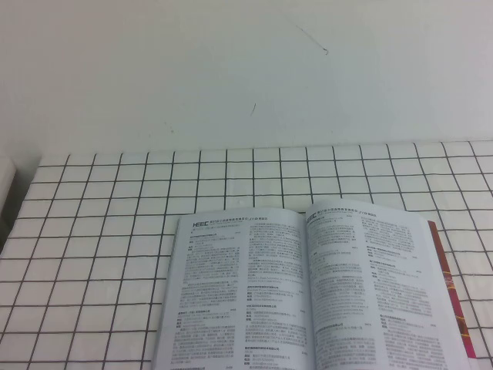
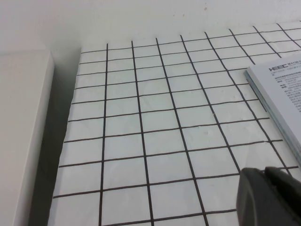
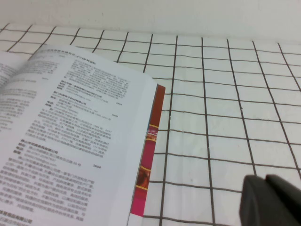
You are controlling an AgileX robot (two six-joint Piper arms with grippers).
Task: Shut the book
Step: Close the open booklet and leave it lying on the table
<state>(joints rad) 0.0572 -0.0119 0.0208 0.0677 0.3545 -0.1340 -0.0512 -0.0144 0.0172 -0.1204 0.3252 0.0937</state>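
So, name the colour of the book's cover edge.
Red-to-magenta cover edge, clearest in right wrist view; right gripper hovers right of book, left gripper left of it.

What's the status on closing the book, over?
Left gripper over cloth, left of book. Right gripper over cloth, right of it. Book open, flat. Nothing on it.

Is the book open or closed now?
Open: the book lies flat, both printed pages spread. The left gripper hangs beside its left edge, the right gripper beside its right; neither touches it.
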